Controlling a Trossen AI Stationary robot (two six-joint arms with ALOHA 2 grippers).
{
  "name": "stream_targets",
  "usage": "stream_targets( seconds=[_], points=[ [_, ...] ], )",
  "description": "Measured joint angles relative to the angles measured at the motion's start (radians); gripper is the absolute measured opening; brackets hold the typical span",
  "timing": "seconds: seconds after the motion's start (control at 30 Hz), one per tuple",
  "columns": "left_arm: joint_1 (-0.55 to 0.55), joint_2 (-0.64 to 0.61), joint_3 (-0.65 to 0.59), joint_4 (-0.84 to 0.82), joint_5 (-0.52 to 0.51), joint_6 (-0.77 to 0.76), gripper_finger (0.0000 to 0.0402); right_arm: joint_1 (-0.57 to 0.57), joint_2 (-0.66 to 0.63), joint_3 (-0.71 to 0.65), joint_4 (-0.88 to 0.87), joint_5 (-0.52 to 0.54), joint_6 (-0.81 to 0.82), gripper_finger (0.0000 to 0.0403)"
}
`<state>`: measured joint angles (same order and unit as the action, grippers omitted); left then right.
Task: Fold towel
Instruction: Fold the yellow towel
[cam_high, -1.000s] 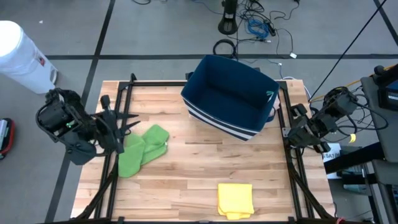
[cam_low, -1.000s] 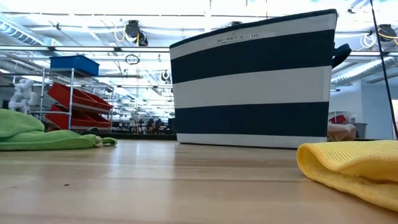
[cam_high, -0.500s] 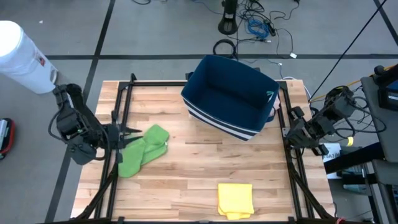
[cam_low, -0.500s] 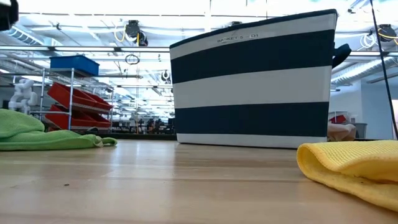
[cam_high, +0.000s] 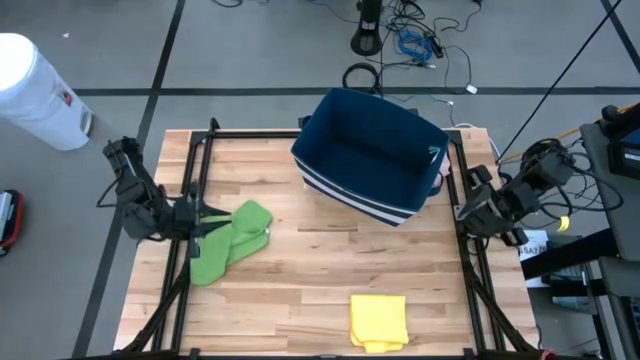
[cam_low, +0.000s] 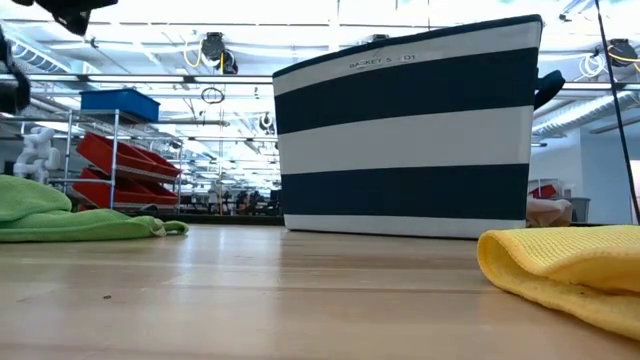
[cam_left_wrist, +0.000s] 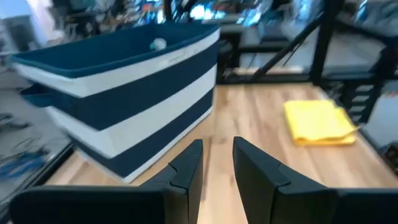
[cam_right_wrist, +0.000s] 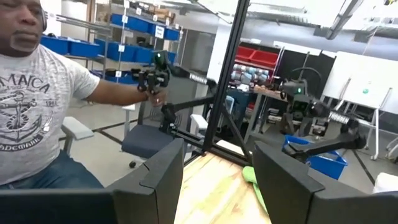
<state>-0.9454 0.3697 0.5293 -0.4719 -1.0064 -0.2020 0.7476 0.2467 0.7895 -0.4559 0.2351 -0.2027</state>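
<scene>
Green towel (cam_high: 229, 240) lies crumpled by the desk's left edge (left hand (cam_high: 207, 212) narrowly parted, empty): pinch one corner cleanly.

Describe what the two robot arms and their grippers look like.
Both arms are dark, near black, built of chunky jointed segments. The left gripper has two flat, dark, blocky fingers with tapered tips. The right gripper has the same kind of broad dark fingers. From above, bundles of black cable hang around the right arm, with a touch of yellow near its base. No markings are legible.
</scene>
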Motion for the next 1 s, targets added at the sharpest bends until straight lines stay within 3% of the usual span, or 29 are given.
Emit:
stream_targets(
  seconds=[0.17,0.33,0.73,1.0],
  points=[
    [0.030,-0.148,-0.148,0.233,0.069,0.191,0.0094,0.000,-0.018,0.000,-0.019,0.000,-0.004,0.0178],
    [0.111,-0.245,-0.250,0.330,0.171,0.261,0.0094,0.000,-0.033,-0.023,-0.023,0.008,-0.011,0.0178],
    [0.445,-0.252,-0.426,0.526,0.465,0.260,0.0094,-0.001,-0.183,-0.264,0.202,0.283,-0.049,0.0178],
    [0.680,-0.244,-0.507,0.603,0.711,0.201,0.0094,-0.001,-0.135,-0.413,0.437,0.294,-0.045,0.0178]
  ],
)
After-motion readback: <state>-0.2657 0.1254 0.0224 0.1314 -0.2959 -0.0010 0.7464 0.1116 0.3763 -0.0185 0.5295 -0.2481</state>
